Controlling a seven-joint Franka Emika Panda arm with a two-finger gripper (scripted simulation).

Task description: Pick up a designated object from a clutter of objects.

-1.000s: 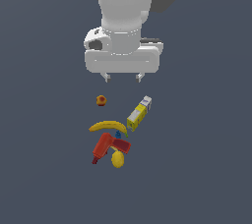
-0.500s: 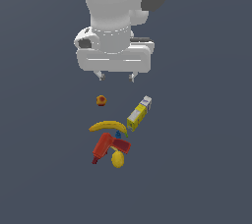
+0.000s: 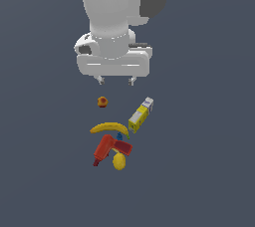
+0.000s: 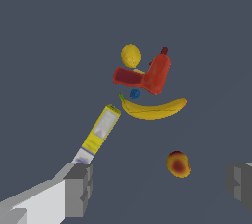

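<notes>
The designated object is a small orange-yellow round fruit with red blotches (image 3: 102,102) (image 4: 178,164), lying alone at the edge of the clutter. My gripper (image 3: 116,80) (image 4: 160,188) hangs open above and just behind it, nothing between its fingers (image 4: 78,188). In the wrist view the fruit lies between the two fingers, nearer one of them. The rest of the clutter is a yellow banana (image 3: 109,128) (image 4: 153,109), a red drill-shaped tool (image 3: 110,150) (image 4: 150,75), a lemon (image 3: 119,162) (image 4: 130,55), a tiny blue piece (image 3: 119,136) (image 4: 134,94) and a yellow-and-white box (image 3: 141,114) (image 4: 100,132).
All items lie on a flat dark grey floor (image 3: 209,161). The box lies to the exterior view's right of the fruit, the banana just in front of it. The arm's white body (image 3: 114,17) fills the upper middle of the exterior view.
The arm and gripper have shifted toward the exterior view's left, bringing the open fingers over the fruit. The objects have not moved.
</notes>
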